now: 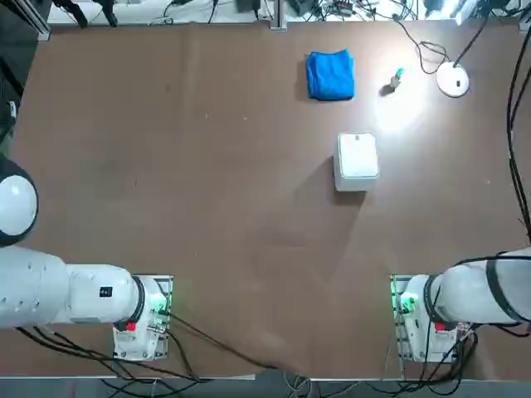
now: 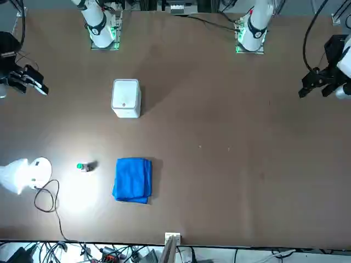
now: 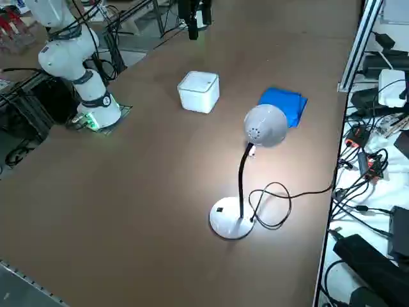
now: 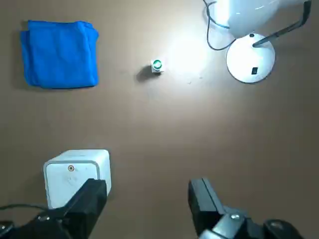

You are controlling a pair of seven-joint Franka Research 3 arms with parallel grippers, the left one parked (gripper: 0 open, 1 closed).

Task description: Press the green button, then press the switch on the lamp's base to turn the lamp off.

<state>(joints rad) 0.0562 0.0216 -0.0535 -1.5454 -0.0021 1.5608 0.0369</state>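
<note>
Seen from the robot's end, the right gripper, black with two fingers (image 4: 149, 184), hangs above the near part of the table, its fingers spread wide with nothing between them. Next outward stands a white, square-topped plastic box (image 1: 358, 156); a low approach should be routed clear of it. Farther on and to the left lies a folded bright-blue cloth (image 1: 331, 75), well apart from the target. The task's first item, a tiny upright button with a green top and greyish body (image 4: 157, 65), stands at the far right of the table, between the cloth and the lamp; pressing it is judged the step in hand. Recommended: bring the fingers together into one blunt tip, centre it over the green cap, and descend straight and slowly. An off-centre push could tip or slide so small a body. To its right is the white lamp with black gooseneck stem (image 3: 241, 179), lit, its bright patch lying on the table by the button. Its shade overhangs and could be knocked during descent. The flat white round base (image 1: 452, 80) bears the small dark switch (image 4: 254, 70), the later target; the stem and the looped black cable (image 3: 289, 203) call for clearance.
</note>
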